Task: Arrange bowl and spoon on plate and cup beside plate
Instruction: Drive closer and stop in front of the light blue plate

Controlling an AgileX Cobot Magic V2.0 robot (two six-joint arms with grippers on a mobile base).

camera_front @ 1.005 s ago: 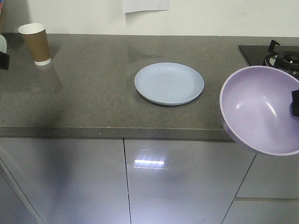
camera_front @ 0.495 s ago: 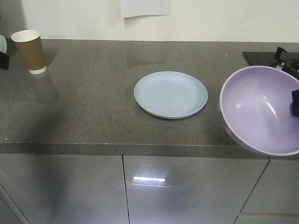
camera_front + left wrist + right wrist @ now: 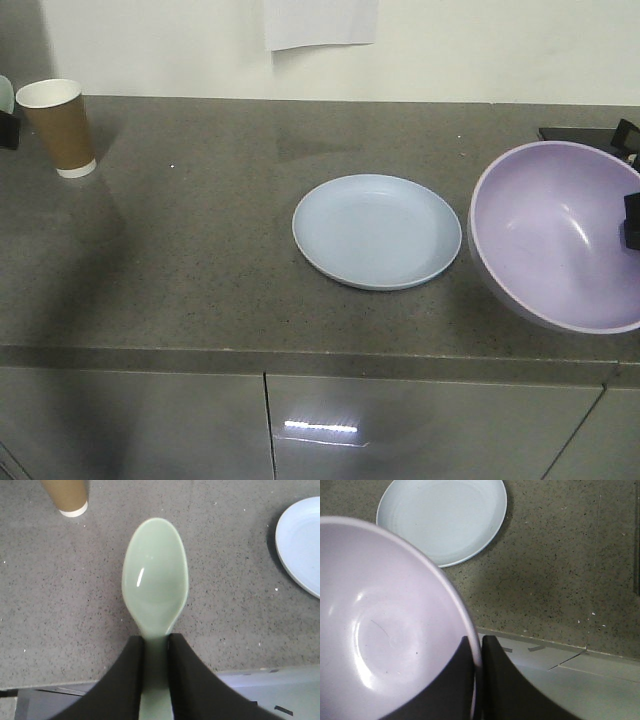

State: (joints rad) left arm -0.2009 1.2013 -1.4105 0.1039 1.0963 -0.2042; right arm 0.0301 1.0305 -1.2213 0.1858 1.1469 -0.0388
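The pale blue plate (image 3: 377, 231) lies flat on the grey counter, also seen in the right wrist view as the plate (image 3: 442, 517) and at the left wrist view's right edge as the plate (image 3: 302, 542). My right gripper (image 3: 477, 647) is shut on the rim of the lavender bowl (image 3: 380, 625), which hangs tilted at the right of the plate, the bowl (image 3: 565, 235) above the counter's front edge. My left gripper (image 3: 156, 642) is shut on the handle of the mint-green spoon (image 3: 155, 572), held above the counter. The brown paper cup (image 3: 56, 127) stands upright at the far left.
A black stove top (image 3: 600, 133) shows at the back right behind the bowl. A white sheet (image 3: 320, 22) hangs on the wall. The counter's front edge (image 3: 300, 360) runs above grey cabinet doors. A dark object (image 3: 8, 128) sits at the left edge by the cup.
The view has shifted: counter, plate and cup sit lower in the frame and the stove has slid out to the right. The bowl stays at the same spot in the frame.
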